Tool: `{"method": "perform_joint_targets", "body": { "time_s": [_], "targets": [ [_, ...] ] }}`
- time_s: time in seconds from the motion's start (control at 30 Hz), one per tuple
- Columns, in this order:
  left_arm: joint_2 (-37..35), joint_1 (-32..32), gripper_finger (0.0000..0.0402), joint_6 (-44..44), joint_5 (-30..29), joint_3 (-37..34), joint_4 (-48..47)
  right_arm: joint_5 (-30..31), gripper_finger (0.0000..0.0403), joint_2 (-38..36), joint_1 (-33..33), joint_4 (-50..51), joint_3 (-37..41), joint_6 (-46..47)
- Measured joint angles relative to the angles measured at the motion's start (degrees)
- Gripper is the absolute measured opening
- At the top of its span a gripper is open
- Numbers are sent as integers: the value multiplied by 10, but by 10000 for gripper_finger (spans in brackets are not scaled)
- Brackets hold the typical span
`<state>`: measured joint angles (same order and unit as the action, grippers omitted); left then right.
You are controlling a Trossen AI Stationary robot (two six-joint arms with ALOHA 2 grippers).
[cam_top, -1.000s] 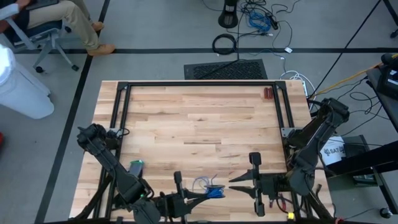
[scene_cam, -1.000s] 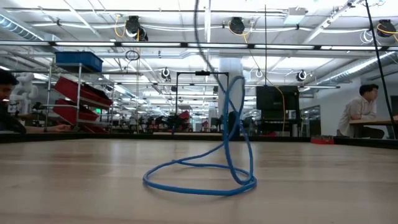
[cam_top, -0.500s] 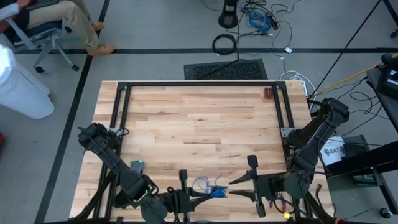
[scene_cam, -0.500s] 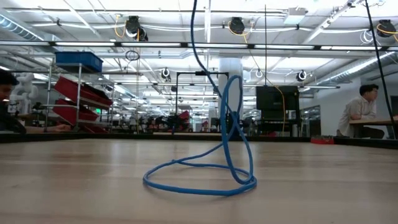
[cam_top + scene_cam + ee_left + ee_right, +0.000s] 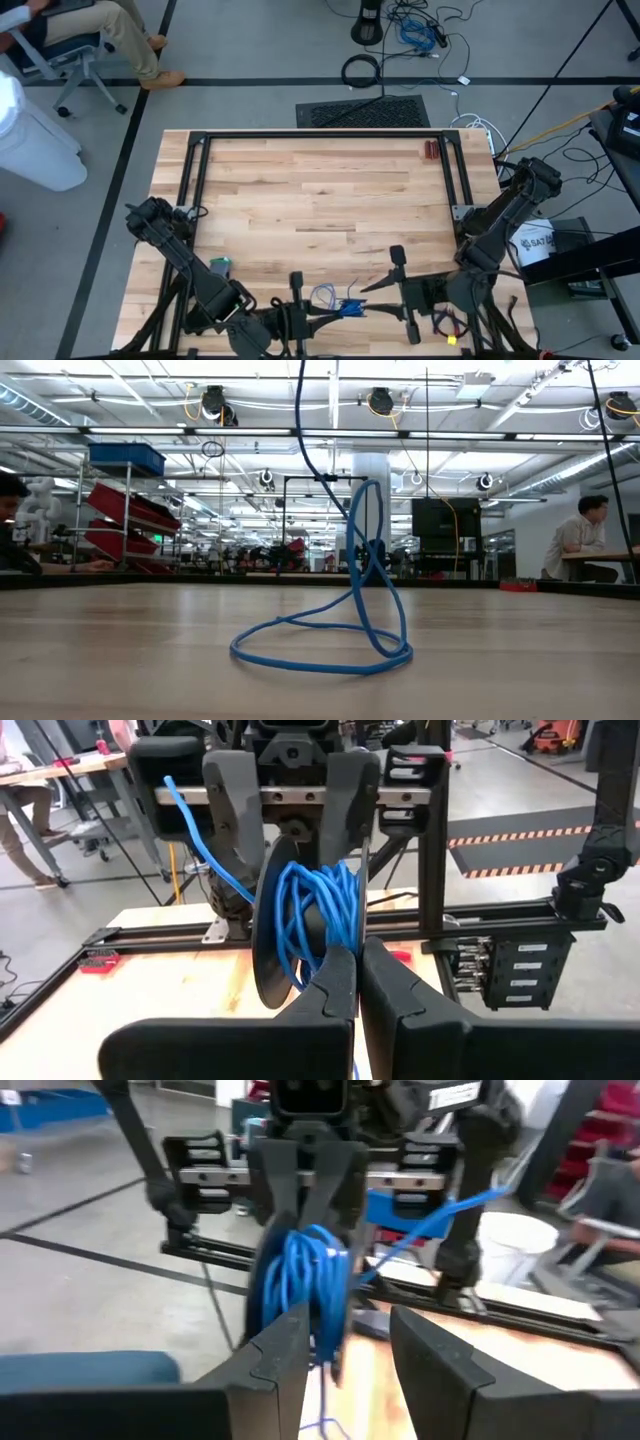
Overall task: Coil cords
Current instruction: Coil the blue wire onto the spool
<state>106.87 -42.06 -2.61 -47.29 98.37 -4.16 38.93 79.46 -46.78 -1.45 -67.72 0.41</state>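
At the table (image 5: 320,190) near edge, centre | left gripper (image 5: 335,311) clenched on the blue cord bundle (image 5: 312,915), fingers pressed together | right gripper (image 5: 375,297) just beside it, fingers spread, grasping nothing | cord (image 5: 335,625) loops rest on the wood, one strand rising upward

A robotics lab: beyond the wooden table (image 5: 120,650) stand shelving with red bins (image 5: 125,520), ceiling lights and a person (image 5: 585,540) at a desk.
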Motion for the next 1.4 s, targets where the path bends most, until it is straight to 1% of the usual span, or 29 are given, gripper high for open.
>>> {"method": "perform_joint_targets", "body": {
  "time_s": [0.07, 0.23, 0.33, 0.43, 0.5, 0.63, 0.83, 0.93, 1.07, 1.13, 1.23, 1.4],
  "targets": [
    [0, 0, 1, 0, 0, 0, 0, -18, 125, 0, 7, 0, 0, 8],
    [0, 1, 1, -1, 4, 0, 0, -30, 100, 3, 17, 0, 0, 7],
    [0, 1, 1, -1, 5, 0, 0, -34, 70, 4, 22, 1, 0, 9],
    [0, 1, 1, -1, 5, 0, 0, -33, 25, 4, 23, 1, 0, 18],
    [0, 1, 2, -1, 4, 0, 0, -34, 8, 4, 24, 1, 0, 19],
    [0, 1, 16, -1, 4, 0, 0, -33, 4, 3, 25, 2, 0, 19],
    [0, -4, 50, 16, 4, 0, 0, -31, 2, 3, 25, 1, 0, 17],
    [0, -11, 64, 19, -6, 0, -2, -29, 1, 0, 25, 1, 0, 18],
    [0, -23, 72, 20, -39, 0, -6, 8, 1, -7, 14, 2, 0, 19],
    [0, -29, 73, 26, -44, 0, -10, 31, 1, -15, 5, 0, 0, 18],
    [0, -36, 74, 47, -47, 0, -12, 78, 0, -27, -14, -1, 0, 14],
    [0, -35, 75, 46, -46, -7, -19, 147, 0, -38, -57, -6, 0, -2]
  ]
}}
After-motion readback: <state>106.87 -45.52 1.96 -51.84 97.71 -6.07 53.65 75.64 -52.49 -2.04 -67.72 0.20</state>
